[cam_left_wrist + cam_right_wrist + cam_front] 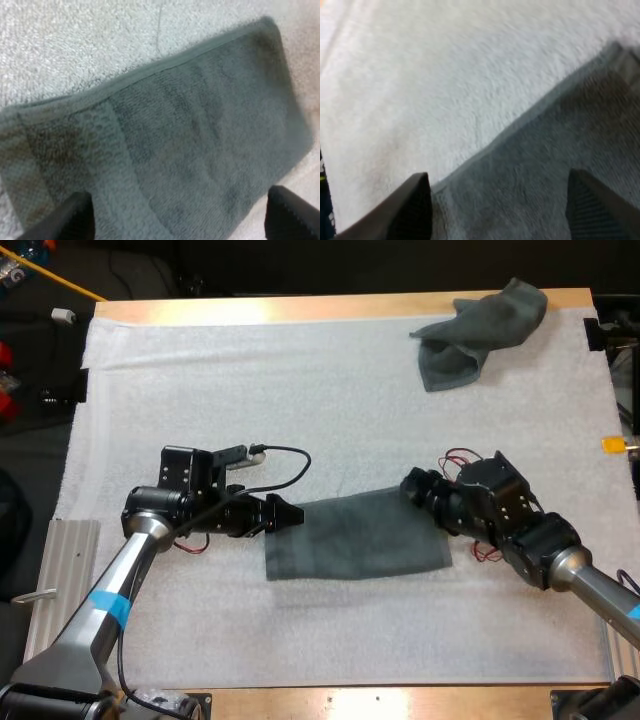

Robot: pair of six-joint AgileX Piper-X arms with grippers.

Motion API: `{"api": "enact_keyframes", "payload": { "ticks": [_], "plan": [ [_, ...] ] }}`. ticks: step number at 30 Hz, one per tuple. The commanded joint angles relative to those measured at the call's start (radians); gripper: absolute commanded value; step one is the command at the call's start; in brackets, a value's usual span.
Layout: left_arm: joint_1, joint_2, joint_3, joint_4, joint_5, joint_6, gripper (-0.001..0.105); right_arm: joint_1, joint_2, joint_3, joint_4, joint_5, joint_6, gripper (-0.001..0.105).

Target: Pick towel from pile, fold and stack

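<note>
A dark grey-green folded towel [355, 537] lies flat in the middle of the white mat [300, 380]. My left gripper [287, 514] is at the towel's left end, open, its fingertips [70, 217] wide apart above the cloth [190, 135]. My right gripper [413, 484] hovers at the towel's far right corner, open too, its fingers [412, 207] spread over the towel's edge [545, 175]. A second towel [478, 332], crumpled, sits at the mat's far right corner.
The mat covers most of the wooden table [300, 308]. A ribbed grey plate [62, 575] lies off the mat's left side.
</note>
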Motion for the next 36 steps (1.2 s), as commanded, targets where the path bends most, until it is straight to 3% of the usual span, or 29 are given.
{"api": "enact_keyframes", "payload": {
  "ticks": [1,7,18,27,36],
  "plan": [
    [0.000,-0.006,-0.009,-0.006,0.018,0.000,0.068,-0.005,-0.001,-0.007,-0.013,0.001,-0.044,0.057],
    [0.000,-0.079,-0.008,0.035,0.027,0.013,0.068,-0.005,-0.048,-0.011,0.108,0.019,-0.218,0.057],
    [0.000,-0.369,-0.008,0.267,0.004,0.055,0.068,-0.005,-0.232,-0.097,0.568,0.138,-0.534,0.057],
    [0.000,-0.666,-0.008,0.497,-0.001,0.049,0.068,-0.005,-0.363,-0.117,0.776,0.160,-0.636,0.057],
    [0.000,-0.927,-0.008,0.676,-0.060,0.002,0.068,-0.005,-0.435,-0.117,0.834,0.160,-0.664,0.057]
  ]
}}
